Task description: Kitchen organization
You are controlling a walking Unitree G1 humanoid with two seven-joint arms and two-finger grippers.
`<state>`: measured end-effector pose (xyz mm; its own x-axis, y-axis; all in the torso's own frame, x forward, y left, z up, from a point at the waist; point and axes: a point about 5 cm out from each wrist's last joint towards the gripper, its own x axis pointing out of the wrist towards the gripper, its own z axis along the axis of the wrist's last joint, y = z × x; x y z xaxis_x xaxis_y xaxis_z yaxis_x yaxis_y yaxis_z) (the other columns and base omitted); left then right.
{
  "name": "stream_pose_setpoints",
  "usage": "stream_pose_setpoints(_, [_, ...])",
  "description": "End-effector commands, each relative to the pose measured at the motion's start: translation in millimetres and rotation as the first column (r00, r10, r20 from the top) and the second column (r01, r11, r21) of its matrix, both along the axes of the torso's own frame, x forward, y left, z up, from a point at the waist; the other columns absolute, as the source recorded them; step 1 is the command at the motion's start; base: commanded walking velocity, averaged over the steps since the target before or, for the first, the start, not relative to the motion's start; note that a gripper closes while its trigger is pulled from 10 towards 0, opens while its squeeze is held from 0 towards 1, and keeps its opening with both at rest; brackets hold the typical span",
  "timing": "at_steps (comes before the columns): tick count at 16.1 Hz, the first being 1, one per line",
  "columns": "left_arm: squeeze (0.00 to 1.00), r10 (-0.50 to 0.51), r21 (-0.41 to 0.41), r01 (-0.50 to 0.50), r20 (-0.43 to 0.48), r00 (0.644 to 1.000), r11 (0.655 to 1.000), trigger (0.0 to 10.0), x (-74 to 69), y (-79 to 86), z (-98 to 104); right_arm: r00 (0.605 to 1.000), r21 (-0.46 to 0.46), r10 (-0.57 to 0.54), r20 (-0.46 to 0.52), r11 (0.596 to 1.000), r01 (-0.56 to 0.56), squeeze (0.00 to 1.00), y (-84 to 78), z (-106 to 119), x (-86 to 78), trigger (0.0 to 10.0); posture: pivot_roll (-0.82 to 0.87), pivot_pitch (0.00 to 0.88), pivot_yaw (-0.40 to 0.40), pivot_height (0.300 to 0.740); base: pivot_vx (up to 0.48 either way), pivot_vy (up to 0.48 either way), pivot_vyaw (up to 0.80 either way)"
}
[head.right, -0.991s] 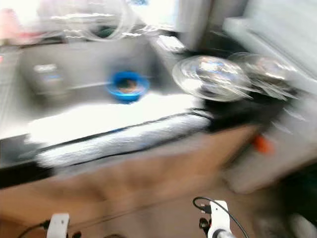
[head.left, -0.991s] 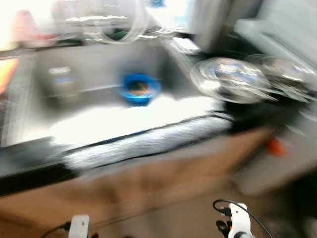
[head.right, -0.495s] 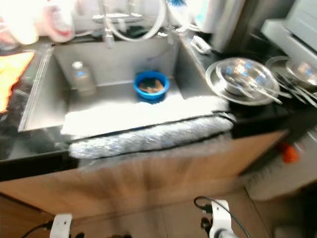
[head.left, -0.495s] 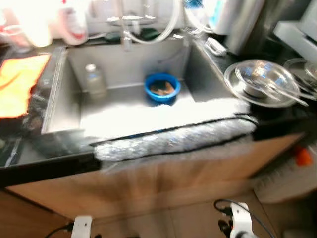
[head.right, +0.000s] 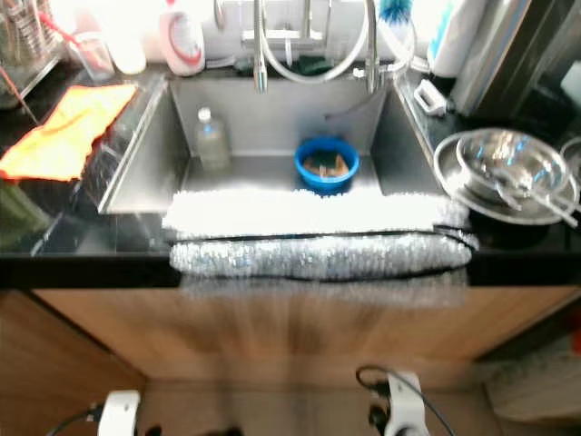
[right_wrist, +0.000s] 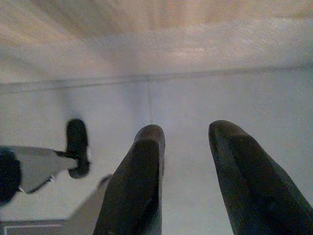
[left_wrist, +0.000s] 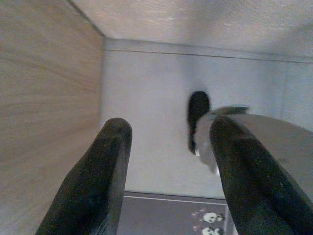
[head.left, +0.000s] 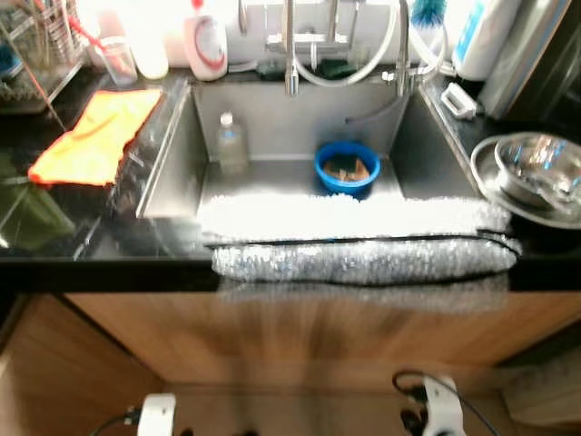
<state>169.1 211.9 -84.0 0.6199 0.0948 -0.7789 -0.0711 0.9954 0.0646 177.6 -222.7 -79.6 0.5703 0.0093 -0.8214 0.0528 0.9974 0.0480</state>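
Camera swung left, round blue bowl (head.left: 346, 169) in steel sink (head.left: 177, 154), both hands (left_wrist: 166, 171) (right_wrist: 183, 166) open, empty.

The two eye views look forward and steeply down from the robot's head, standing close before the sink (head.left: 300, 136) set in a dark tabletop (head.left: 54, 245), and both share the same scene, the right eye shifted a little sideways. Each wrist view looks along its own black fingers (left_wrist: 98, 181) (right_wrist: 137, 181) down at pale floor tiles (right_wrist: 205, 98) beside the wooden cabinet front (left_wrist: 44, 98).
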Motion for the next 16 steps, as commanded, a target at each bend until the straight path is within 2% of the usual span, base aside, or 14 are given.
stream_pose_setpoints(1, [0.0,-0.012,0.016,0.012,-0.01,1.0,1.0,10.0,-3.2,2.2,-1.0,1.0,0.002,-0.013,-0.003,1.0,0.013,0.0,-0.1,-0.5,-0.9,10.0,0.1,0.089,-0.041,0.74,0.0,0.0,0.0])
stream_pose_setpoints(16, [0.0,-0.047,0.029,0.047,0.007,0.999,0.998,10.0,2.4,-3.8,0.7,1.0,-0.011,0.003,0.002,1.0,-0.003,0.0,-0.3,0.6,1.5,10.0,0.11,0.1,-0.041,0.74,0.0,0.0,0.0])
